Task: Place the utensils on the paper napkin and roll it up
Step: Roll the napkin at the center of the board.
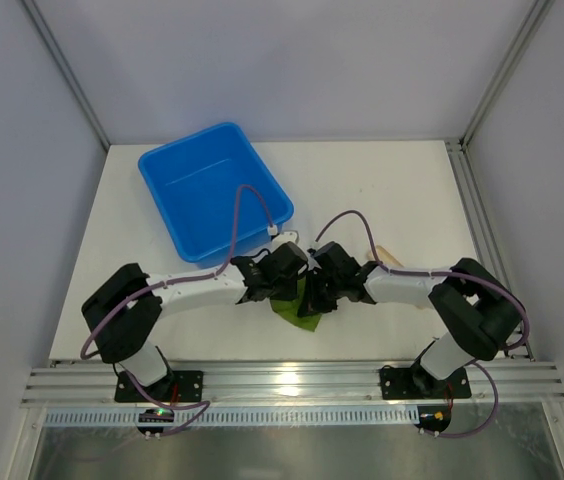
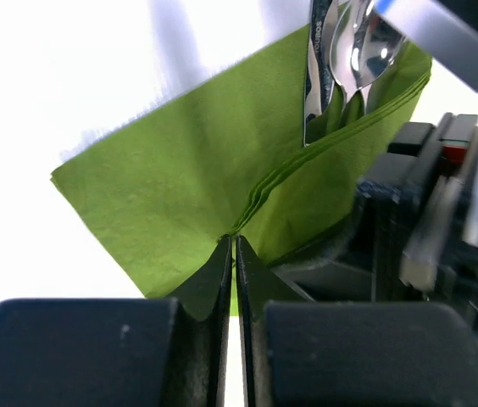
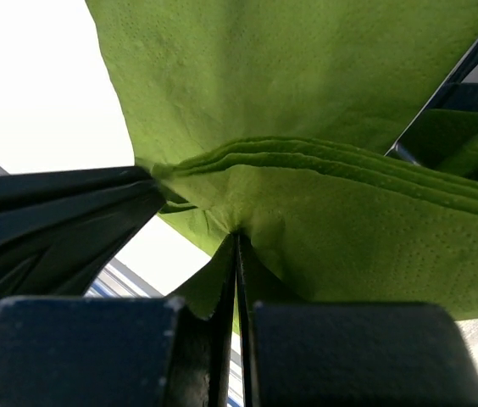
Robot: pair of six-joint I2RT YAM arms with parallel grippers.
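The left gripper (image 2: 232, 244) and right gripper (image 3: 237, 239) are each pinching the green napkin (image 2: 171, 178), jaws nearly touching — the utensils (image 2: 345, 59) at one o'clock are half hiding behind its fold.

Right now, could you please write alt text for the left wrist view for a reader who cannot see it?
The left gripper pinches shut on the folded edge of a green paper napkin over a white table. Shiny silvery utensils poke out of the fold at upper right.

I see left arm (image 1: 197, 290) and right arm (image 1: 402, 285) angled inward, wrists close together (nearly nose to nose); left gripper (image 2: 231, 254) and right gripper (image 3: 237, 250) clamped tight.
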